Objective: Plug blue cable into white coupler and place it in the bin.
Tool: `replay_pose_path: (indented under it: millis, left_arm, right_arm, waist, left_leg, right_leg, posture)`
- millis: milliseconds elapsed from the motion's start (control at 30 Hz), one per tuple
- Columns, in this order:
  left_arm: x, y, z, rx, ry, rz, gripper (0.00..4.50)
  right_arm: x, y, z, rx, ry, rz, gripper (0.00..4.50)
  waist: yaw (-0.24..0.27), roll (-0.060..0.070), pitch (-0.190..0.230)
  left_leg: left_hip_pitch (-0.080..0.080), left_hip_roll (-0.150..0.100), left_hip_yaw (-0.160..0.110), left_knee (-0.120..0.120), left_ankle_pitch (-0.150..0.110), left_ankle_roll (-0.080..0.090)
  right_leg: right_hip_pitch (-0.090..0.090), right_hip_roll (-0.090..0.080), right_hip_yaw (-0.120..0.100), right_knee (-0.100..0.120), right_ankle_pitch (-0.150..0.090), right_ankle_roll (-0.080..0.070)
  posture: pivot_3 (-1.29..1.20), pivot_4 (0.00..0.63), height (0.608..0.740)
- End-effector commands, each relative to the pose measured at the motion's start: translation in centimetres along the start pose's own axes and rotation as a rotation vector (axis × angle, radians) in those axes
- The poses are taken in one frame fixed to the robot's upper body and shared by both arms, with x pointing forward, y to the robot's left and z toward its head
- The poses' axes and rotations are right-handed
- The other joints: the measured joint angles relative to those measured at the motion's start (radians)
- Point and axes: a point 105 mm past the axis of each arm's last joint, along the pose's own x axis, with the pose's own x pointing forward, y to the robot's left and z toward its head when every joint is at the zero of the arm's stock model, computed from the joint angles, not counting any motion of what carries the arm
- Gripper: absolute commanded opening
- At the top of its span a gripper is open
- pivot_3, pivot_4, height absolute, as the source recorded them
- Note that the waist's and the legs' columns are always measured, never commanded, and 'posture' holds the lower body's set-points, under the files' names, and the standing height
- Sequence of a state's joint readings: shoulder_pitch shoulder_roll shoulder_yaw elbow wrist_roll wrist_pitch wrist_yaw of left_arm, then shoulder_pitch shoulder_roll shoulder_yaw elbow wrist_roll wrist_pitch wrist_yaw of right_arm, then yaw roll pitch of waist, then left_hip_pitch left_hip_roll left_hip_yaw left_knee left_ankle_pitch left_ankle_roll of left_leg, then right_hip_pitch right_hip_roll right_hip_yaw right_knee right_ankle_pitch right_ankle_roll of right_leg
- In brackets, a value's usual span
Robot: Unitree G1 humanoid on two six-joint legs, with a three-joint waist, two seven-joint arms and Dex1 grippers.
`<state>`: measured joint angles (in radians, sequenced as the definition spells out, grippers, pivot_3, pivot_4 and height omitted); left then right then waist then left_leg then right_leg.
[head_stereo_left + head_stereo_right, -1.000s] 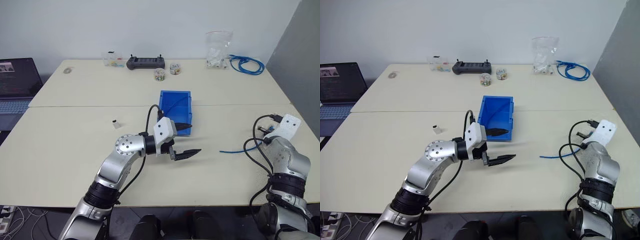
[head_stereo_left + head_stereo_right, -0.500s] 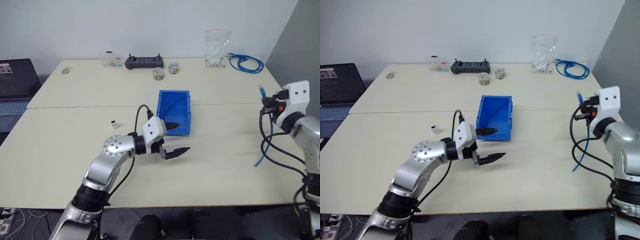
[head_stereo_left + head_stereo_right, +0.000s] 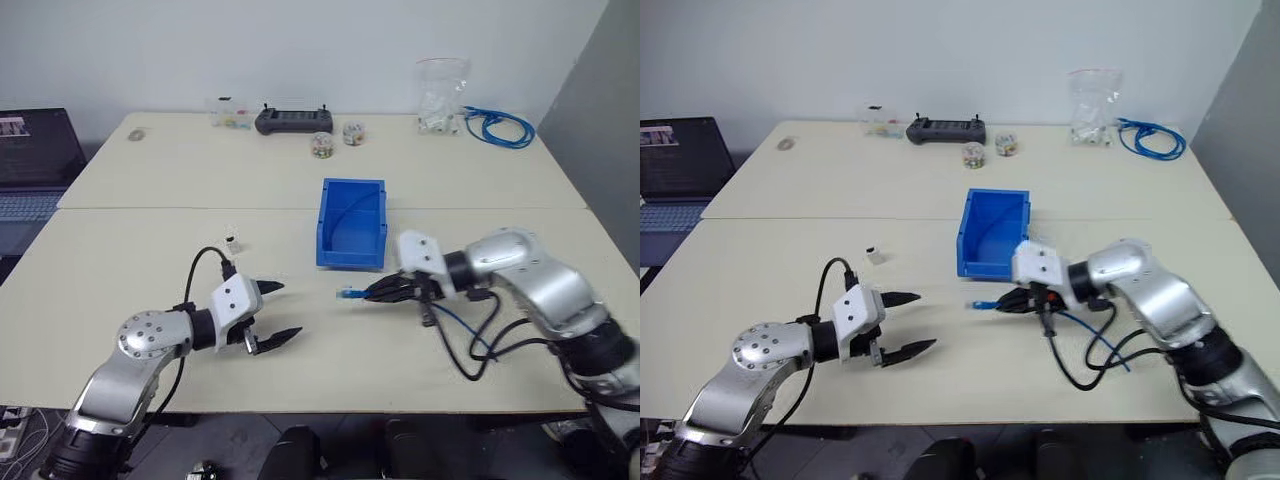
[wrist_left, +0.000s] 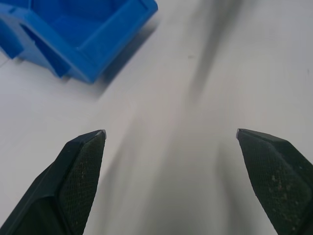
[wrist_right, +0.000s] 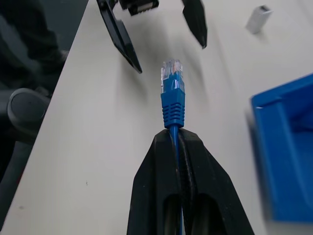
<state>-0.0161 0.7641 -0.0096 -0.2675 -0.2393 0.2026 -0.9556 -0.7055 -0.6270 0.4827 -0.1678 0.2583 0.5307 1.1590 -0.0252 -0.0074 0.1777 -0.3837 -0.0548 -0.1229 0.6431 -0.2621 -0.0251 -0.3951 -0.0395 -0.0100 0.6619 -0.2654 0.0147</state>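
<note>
Right gripper pinched blue cable just behind its plug, above the worktop before the bin. Left gripper spread, empty. White coupler stood beyond it; best grasped leaving its socket exposed toward the plug.

Blue cable: thin, light blue, small clear plug at tip. Right end effector is pinching it just behind plug, plug sticking out past fingertips, up off counter. Rest of cable is trailing back along arm.

White coupler: tiny white block, dark top, sitting alone on counter, well apart from cable plug.

Bin: bright blue open tray, sitting on counter just beyond plug, nothing inside.
</note>
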Motion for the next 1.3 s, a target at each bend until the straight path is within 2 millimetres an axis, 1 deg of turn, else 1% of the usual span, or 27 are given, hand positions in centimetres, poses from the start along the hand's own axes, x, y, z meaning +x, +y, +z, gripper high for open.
replay_pose_path:
  millis: [33,100,167,300,367,400,433,500,567,667,700,800,867,967,1033,1100,1233,1300]
  left_arm:
    - [-1.7,0.1,-1.7,0.107,0.078,0.001,4.5]
    - [-2.3,0.1,-2.5,0.091,0.093,0.008,4.5]
    - [-2.4,0.1,-2.8,0.083,0.089,0.01,4.5]
    - [-2.3,0.3,-2.8,0.092,0.082,0.004,4.5]
    - [-2.1,0.5,-2.8,0.103,0.082,-0.001,4.5]
    - [-2.0,0.6,-2.7,0.106,0.079,-0.002,4.5]
    - [-1.9,0.8,-2.6,0.108,0.076,-0.002,4.5]
    - [-1.6,1.0,-2.4,0.114,0.068,-0.005,4.5]
    - [-1.5,1.2,-2.3,0.118,0.062,-0.01,4.5]
    - [-1.2,1.2,-2.1,0.13,0.055,-0.032,4.5]
    - [-1.0,1.1,-2.0,0.132,0.048,-0.041,4.5]
    - [-0.5,0.7,-1.5,0.137,0.034,-0.08,4.5]
    - [-0.2,0.3,-1.3,0.138,0.026,-0.104,4.5]
    - [0.2,-0.5,-1.4,0.15,0.019,-0.138,4.5]
    - [0.5,-0.7,-1.8,0.151,0.029,-0.144,4.5]
    - [0.8,-0.8,-2.2,0.161,0.046,-0.147,4.5]
    - [1.6,-0.6,-3.1,0.179,0.091,-0.164,4.5]
    - [1.9,-0.6,-3.5,0.188,0.115,-0.185,4.12]
  right_arm:
    - [2.9,-0.8,-0.3,-0.05,0.037,0.002,0.01]
    - [4.4,-1.2,-0.5,-0.049,0.045,-0.001,0.01]
    - [5.8,-1.0,-0.7,-0.034,0.055,0.027,0.01]
    - [7.2,-0.5,-0.8,0.03,0.051,0.084,0.01]
    - [7.7,-0.5,-0.9,0.041,0.05,0.099,0.48]
    - [7.8,-0.5,-0.9,0.052,0.046,0.1,0.62]
    - [8.0,-0.6,-0.9,0.058,0.045,0.102,0.98]
    - [8.0,-0.7,-1.0,0.066,0.047,0.1,1.45]
    - [8.0,-0.9,-1.0,0.071,0.048,0.098,2.08]
    - [7.4,-1.1,-0.7,0.08,0.035,0.102,2.84]
    - [7.1,-1.2,-0.5,0.088,0.022,0.101,3.03]
    - [5.1,-0.8,0.1,0.1,-0.018,0.102,3.88]
    - [3.9,-0.2,0.4,0.117,-0.042,0.096,4.3]
    - [1.8,1.6,0.5,0.16,-0.075,0.096,4.3]
    - [0.9,2.4,-0.4,0.178,-0.057,0.068,4.3]
    - [0.4,2.8,-0.8,0.207,-0.055,0.036,4.3]
    - [-0.1,3.0,-0.5,0.246,-0.079,-0.008,4.3]
    - [-0.2,3.0,-0.4,0.259,-0.088,-0.029,4.35]
  waist:
    - [0.006,0.0,0.0]
    - [0.007,0.0,0.0]
    - [0.009,0.0,0.0]
    - [0.009,0.0,0.0]
    - [0.009,0.0,0.0]
    - [0.009,0.0,0.0]
    - [0.008,0.0,0.0]
    - [0.006,0.0,0.0]
    - [0.004,0.0,0.0]
    - [-0.002,0.0,0.0]
    - [-0.002,0.0,0.0]
    - [-0.001,0.0,0.0]
    - [0.0,0.0,0.0]
    - [0.001,0.0,0.0]
    - [0.0,0.0,0.0]
    - [-0.001,0.0,0.0]
    - [-0.003,0.0,0.0]
    - [-0.002,0.0,0.0]
  left_leg:
    - [-0.001,-0.001,0.0,0.0,0.0,0.0]
    - [-0.001,-0.001,0.0,0.0,0.0,0.0]
    - [-0.001,-0.001,0.0,0.0,0.0,0.0]
    - [-0.003,-0.001,0.0,0.0,0.0,0.0]
    - [-0.003,-0.001,0.0,0.0,0.0,0.0]
    - [-0.003,-0.001,0.0,0.0,0.0,0.0]
    - [-0.003,-0.001,0.0,0.0,0.0,0.0]
    - [-0.003,-0.001,0.0,0.0,0.0,0.0]
    - [-0.003,-0.001,0.001,0.0,0.0,0.0]
    - [-0.003,-0.001,0.001,0.0,0.0,0.0]
    - [-0.003,-0.001,0.001,0.0,0.0,0.0]
    - [-0.003,-0.001,0.001,0.0,0.0,0.0]
    - [-0.003,-0.001,0.001,0.001,0.0,0.0]
    - [-0.004,-0.001,0.0,0.001,0.0,0.0]
    - [-0.004,-0.001,0.0,0.001,0.0,0.0]
    - [-0.004,-0.001,0.001,0.001,0.0,0.0]
    - [-0.003,-0.001,0.001,0.001,0.0,0.0]
    - [-0.003,-0.001,0.001,0.001,0.0,0.0]
  right_leg:
    - [-0.001,-0.001,0.0,0.0,0.0,0.0]
    - [-0.002,-0.001,0.001,0.0,0.0,0.0]
    - [-0.004,-0.001,0.001,0.001,0.0,0.0]
    - [-0.008,-0.001,0.001,0.002,0.001,-0.001]
    - [-0.008,-0.001,0.0,0.003,0.001,-0.002]
    - [-0.008,-0.001,0.0,0.003,0.001,-0.002]
    - [-0.008,0.0,0.0,0.003,0.001,-0.002]
    - [-0.008,0.0,0.0,0.004,0.002,-0.002]
    - [-0.008,0.0,0.001,0.005,0.002,-0.002]
    - [-0.009,0.0,0.001,0.006,0.002,-0.002]
    - [-0.009,0.0,0.001,0.006,0.002,-0.002]
    - [-0.009,0.0,0.001,0.007,0.002,-0.002]
    - [-0.009,-0.001,0.001,0.008,0.002,-0.002]
    - [-0.009,-0.001,0.0,0.009,0.002,-0.002]
    - [-0.009,-0.001,0.001,0.009,0.002,-0.002]
    - [-0.01,-0.001,0.001,0.01,0.002,-0.002]
    - [-0.01,-0.001,0.001,0.012,0.0,0.0]
    - [-0.009,-0.001,0.001,0.012,-0.001,0.002]
  posture:
    - [0.0,0.15,0.74]
    - [0.0,0.15,0.74]
    - [0.0,0.15,0.74]
    - [0.0,0.15,0.74]
    - [0.0,0.15,0.74]
    - [0.0,0.15,0.74]
    - [0.0,0.15,0.74]
    - [0.0,0.15,0.74]
    - [0.0,0.15,0.74]
    - [0.0,0.15,0.74]
    - [0.0,0.15,0.74]
    - [0.0,0.15,0.74]
    - [0.0,0.15,0.74]
    - [0.0,0.15,0.74]
    - [0.0,0.15,0.74]
    - [0.0,0.15,0.74]
    - [0.0,0.15,0.74]
    - [0.0,0.15,0.74]
